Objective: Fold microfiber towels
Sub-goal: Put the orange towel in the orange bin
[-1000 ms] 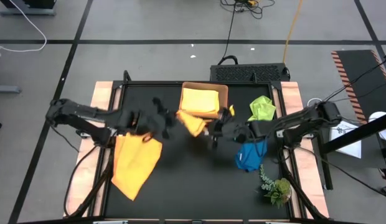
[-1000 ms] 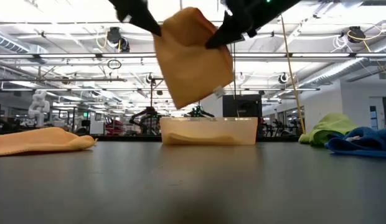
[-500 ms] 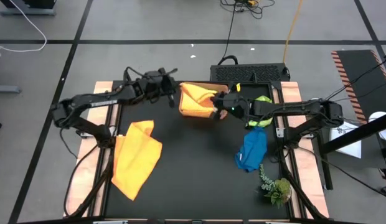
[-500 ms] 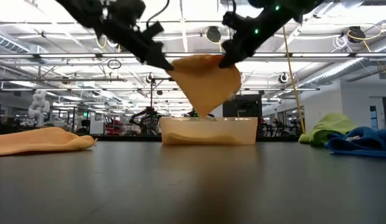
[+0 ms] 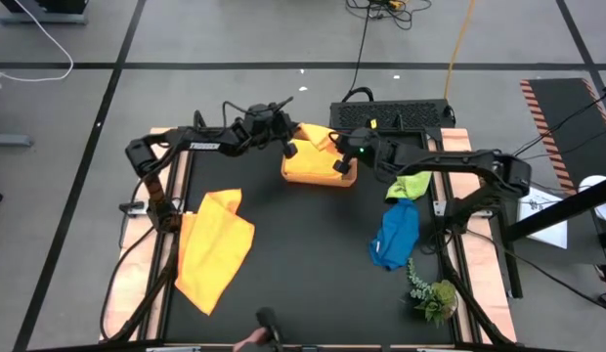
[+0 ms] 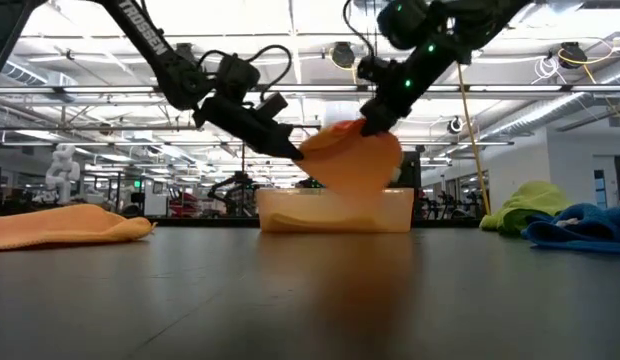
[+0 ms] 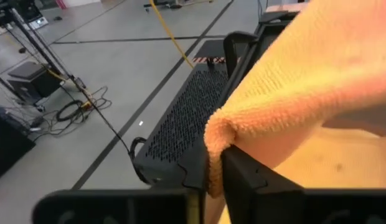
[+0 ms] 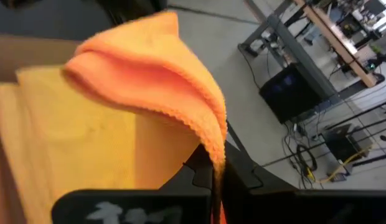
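Between my two grippers hangs a folded orange towel (image 6: 352, 165), right over the tan tray (image 6: 335, 212). My left gripper (image 5: 289, 146) pinches one corner, and its fingers look closed on the cloth edge in the left wrist view. My right gripper (image 5: 342, 149) pinches the other corner, fingers tight together on the hem. Under the towel, a yellow towel (image 5: 327, 164) lies flat in the tray.

I think this towel is very light and very soft. It sags in the middle and droops down from both grips, so it will not hold a shape by itself. It looks fuzzy, so I guess it grips well and will not slide out. It cannot break. Corners and edges are the best places to hold it, because the middle just bunches up.

Off to the side of my left gripper, another orange towel (image 5: 211, 247) lies loose on the table. Near my right arm lie a green towel (image 5: 411, 185) and a blue towel (image 5: 395, 235), both crumpled.
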### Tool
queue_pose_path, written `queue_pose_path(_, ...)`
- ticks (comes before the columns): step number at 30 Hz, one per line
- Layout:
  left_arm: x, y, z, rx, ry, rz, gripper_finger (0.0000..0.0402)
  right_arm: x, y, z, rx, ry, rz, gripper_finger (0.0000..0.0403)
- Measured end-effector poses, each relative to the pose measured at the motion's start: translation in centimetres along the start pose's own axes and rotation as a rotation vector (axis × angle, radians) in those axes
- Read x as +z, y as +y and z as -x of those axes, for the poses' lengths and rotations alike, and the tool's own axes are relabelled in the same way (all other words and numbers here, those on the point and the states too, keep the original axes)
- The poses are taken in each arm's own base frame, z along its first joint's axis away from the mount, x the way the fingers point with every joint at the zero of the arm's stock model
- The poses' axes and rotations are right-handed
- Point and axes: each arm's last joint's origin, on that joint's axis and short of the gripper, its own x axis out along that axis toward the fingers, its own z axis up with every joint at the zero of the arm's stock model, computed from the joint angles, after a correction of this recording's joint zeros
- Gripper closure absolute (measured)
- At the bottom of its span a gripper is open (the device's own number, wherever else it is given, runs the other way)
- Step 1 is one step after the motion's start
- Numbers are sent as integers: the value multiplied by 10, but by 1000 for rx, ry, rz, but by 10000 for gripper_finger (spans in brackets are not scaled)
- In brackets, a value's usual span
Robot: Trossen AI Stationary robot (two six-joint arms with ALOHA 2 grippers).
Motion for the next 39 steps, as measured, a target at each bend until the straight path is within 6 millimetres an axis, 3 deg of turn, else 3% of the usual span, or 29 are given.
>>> queue_pose_path(7, 6, 2, 3, -11, 1, 2, 273, -12, 0, -24, 28, 48, 3, 403)
queue_pose_path(18, 32, 2, 38, 80, 90, -61, 162, -9, -3, -26, 32, 11, -86, 403)
queue_pose_path(23, 43, -30, 38, -5, 70, -131, 145, -8, -4, -26, 29, 3, -163, 403)
queue_pose_path(31, 60, -102, 45, -51, 42, -302, 144, -8, -3, -26, 29, -4, -219, 403)
queue_pose_path(39, 52, -145, 27, 6, 1, -334, 144, -4, -1, -25, 131, -51, -326, 403)
